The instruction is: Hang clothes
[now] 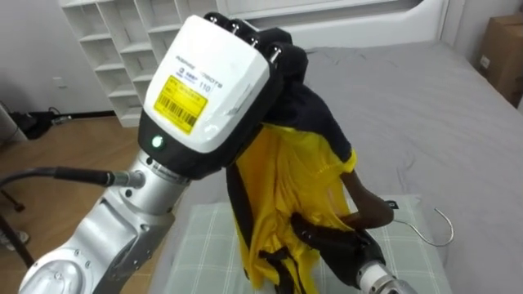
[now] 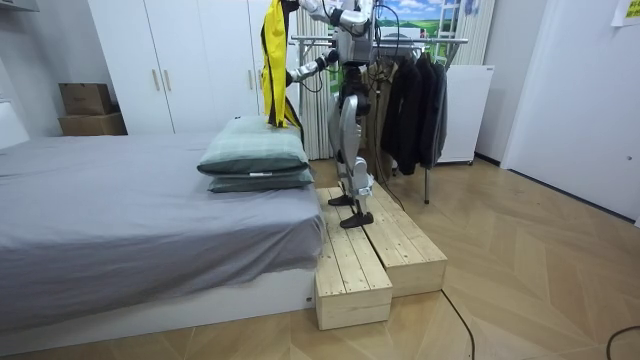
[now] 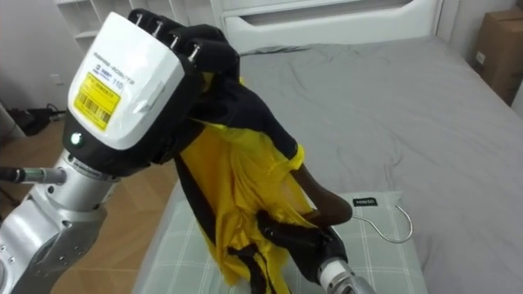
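Grey bed [image 1: 425, 98] behind, pale green checked pillow [image 1: 200, 233] below. Left hand [image 1: 208, 82] raised, fingers clamped on dark collar of yellow and black cloth shirt [image 1: 286, 180] hanging over pillow. Right hand [image 1: 331, 241] low, closing on brown wooden hanger [image 1: 372, 206], partly under shirt.

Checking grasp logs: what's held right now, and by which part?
Left hand grips the yellow-and-black garment by its dark top edge. Right hand sits low in the cloth; hold unclear.

Bright, even indoor light, from above. Soft sheen on white back of my L hand [image 1: 208, 82]. Yellow shirt [image 1: 286, 175] folds hold soft shade; faint shadow under bed [image 2: 120, 220] edge.
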{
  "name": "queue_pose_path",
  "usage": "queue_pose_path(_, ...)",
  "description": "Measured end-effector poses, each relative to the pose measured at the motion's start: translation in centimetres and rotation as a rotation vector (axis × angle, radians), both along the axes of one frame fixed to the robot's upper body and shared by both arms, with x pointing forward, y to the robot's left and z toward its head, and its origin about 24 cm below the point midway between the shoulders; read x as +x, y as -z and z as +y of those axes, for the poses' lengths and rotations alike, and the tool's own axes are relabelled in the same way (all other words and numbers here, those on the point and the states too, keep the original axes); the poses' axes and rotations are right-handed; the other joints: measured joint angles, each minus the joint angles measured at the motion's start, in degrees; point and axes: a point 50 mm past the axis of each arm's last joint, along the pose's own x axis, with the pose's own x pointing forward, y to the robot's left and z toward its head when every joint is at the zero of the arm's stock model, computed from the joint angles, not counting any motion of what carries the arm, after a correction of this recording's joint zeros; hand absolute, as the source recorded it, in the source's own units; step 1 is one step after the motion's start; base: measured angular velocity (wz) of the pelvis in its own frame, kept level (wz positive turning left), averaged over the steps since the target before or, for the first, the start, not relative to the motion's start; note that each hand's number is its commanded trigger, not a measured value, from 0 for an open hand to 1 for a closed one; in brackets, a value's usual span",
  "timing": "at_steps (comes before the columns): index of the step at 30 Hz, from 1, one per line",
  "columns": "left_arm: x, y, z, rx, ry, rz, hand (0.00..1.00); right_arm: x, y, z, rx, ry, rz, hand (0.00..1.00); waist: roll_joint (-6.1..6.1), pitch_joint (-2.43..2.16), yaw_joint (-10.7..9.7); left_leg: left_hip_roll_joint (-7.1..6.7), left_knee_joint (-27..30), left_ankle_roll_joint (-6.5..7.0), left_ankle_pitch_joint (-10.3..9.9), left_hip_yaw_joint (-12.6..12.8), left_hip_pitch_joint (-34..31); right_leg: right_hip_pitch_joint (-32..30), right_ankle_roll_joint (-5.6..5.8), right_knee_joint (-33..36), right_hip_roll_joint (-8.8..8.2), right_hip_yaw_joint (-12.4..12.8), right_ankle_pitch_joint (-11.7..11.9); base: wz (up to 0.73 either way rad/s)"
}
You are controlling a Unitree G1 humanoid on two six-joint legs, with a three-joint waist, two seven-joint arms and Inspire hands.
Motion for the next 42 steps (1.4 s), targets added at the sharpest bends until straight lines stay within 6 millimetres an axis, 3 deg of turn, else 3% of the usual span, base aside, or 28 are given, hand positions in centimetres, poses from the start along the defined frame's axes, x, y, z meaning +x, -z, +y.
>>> queue_pose_path(20,0.1,0.1,0.0,0.014,-0.009,0.022,1.00,0.1,-0.2,-0.3,-0.068,-0.047,-0.033,1.00,-0.26,0.15,-0.03,-0.01,-0.14,0.00,0.00,0.09,0.04,-0.08,0.02,-0.33,0.01,-0.04,-0.01,0.00)
queue_pose_path(21,0.2,0.1,0.0,0.016,-0.012,0.028,0.85,0.1,-0.2,-0.4,-0.074,-0.047,-0.034,1.00,-0.36,0.22,-0.03,-0.01,-0.16,0.00,0.00,0.12,0.13,-0.06,0.01,-0.30,0.01,0.01,-0.01,0.00)
queue_pose_path(22,0.2,0.2,0.1,0.018,-0.014,0.033,0.77,0.1,-0.2,-0.5,-0.081,-0.048,-0.035,1.00,-0.40,0.25,-0.03,0.01,-0.16,0.00,0.00,0.16,0.17,-0.06,0.01,-0.26,0.03,0.06,-0.01,-0.03)
queue_pose_path(23,0.2,0.4,0.1,0.016,-0.020,0.044,0.37,0.1,-0.2,-0.7,-0.105,-0.053,-0.039,1.00,-0.56,0.26,-0.06,0.01,-0.21,0.00,0.00,0.20,0.20,-0.13,0.02,-0.21,0.04,0.13,-0.01,-0.05)
queue_pose_path(25,0.3,0.9,0.3,0.015,-0.031,0.067,0.00,0.1,-0.2,-1.1,-0.132,-0.062,-0.037,1.00,-0.90,0.29,-0.43,0.02,-0.36,0.00,0.00,0.42,0.31,-0.20,0.02,-0.23,0.06,0.34,-0.01,-0.05)
queue_pose_path(32,1.9,3.2,1.6,0.056,-0.110,0.227,0.00,0.0,-0.3,-2.8,-0.363,-0.161,-0.049,1.00,-3.41,0.00,-0.35,0.08,-0.52,0.00,0.00,0.91,0.16,-0.87,0.01,-0.02,0.16,1.29,0.00,-0.06)
queue_pose_path(37,2.2,3.8,2.0,0.066,-0.129,0.305,0.00,0.2,-0.9,-3.1,-0.459,-0.219,-0.093,1.00,-3.78,-0.17,-0.84,0.12,-0.55,0.01,0.00,1.64,-0.17,-1.67,0.02,0.44,0.12,1.84,0.01,-0.07)
queue_pose_path(40,2.0,5.6,2.7,0.089,-0.180,0.410,0.00,-0.6,-0.5,-3.8,-0.529,-0.260,-0.073,1.00,-3.98,-0.42,-0.91,0.22,-1.09,0.00,0.00,2.16,0.96,-1.05,0.02,0.44,0.21,2.35,0.01,-0.08)
queue_pose_path(42,2.4,8.0,3.8,0.126,-0.238,0.531,0.00,-1.6,0.3,-5.1,-0.588,-0.258,-0.035,1.00,-4.21,-0.49,-1.07,0.25,-1.09,0.00,0.00,2.34,1.42,-0.78,0.02,0.49,0.23,2.53,0.01,-0.05)
